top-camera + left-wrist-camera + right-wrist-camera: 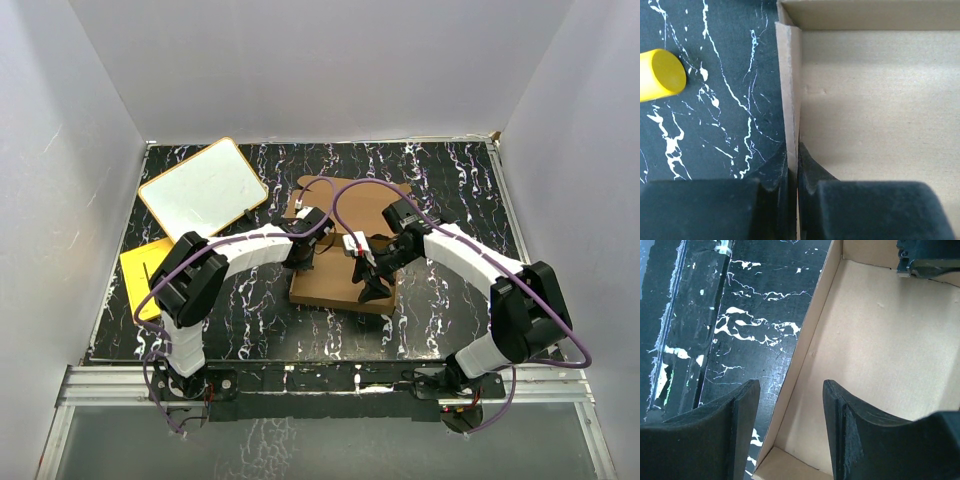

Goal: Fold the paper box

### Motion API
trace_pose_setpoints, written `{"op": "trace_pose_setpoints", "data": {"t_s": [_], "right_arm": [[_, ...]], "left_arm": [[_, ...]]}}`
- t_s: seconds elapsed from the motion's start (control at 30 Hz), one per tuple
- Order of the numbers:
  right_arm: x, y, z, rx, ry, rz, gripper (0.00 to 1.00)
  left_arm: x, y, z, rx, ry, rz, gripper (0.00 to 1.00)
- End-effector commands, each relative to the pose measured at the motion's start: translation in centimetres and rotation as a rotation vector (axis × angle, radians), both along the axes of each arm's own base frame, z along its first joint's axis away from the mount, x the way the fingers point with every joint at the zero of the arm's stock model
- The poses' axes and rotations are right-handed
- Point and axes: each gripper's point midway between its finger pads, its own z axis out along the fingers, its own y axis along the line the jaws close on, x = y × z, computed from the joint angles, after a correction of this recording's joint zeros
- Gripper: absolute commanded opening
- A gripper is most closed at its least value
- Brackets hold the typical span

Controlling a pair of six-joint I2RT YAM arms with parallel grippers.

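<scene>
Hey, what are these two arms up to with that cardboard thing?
Two robot arms are working on a brown paper box on the black table. The left pincer is clamped on one upright side wall. The right pincer is open, its fingers straddling the opposite wall without gripping it.

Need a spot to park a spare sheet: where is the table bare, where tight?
Bare: far strip of table between the paper box and back wall, to the right corner; near strip between box and arm bases. Crowded: left side, white board and yellow sheet; centre, left pincer and right pincer at the box.
</scene>
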Motion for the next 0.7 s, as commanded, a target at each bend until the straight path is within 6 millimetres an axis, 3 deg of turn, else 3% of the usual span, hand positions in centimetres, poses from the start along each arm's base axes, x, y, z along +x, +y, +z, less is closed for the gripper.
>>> {"op": "trace_pose_setpoints", "data": {"t_s": [0.0, 0.17, 0.33, 0.53, 0.67], "right_arm": [[1.0, 0.7, 2.6, 0.076, -0.064, 0.006, 0.58], [1.3, 0.5, 2.4, 0.07, -0.059, -0.013, 0.58], [1.6, 0.5, 2.2, 0.062, -0.057, -0.025, 0.58], [1.7, 0.4, 2.2, 0.062, -0.057, -0.031, 0.58], [1.7, 0.3, 2.1, 0.062, -0.057, -0.033, 0.58]], "left_arm": [[0.5, 1.0, 0.3, 0.071, -0.014, -0.017, 0.0], [0.6, 2.4, 1.0, 0.126, -0.051, -0.019, 0.0], [0.7, 1.9, 1.2, 0.097, -0.061, -0.034, 0.0], [1.4, 0.5, 1.3, 0.03, -0.072, -0.051, 0.25], [2.2, 0.4, 1.5, 0.022, -0.084, -0.049, 0.3]]}}
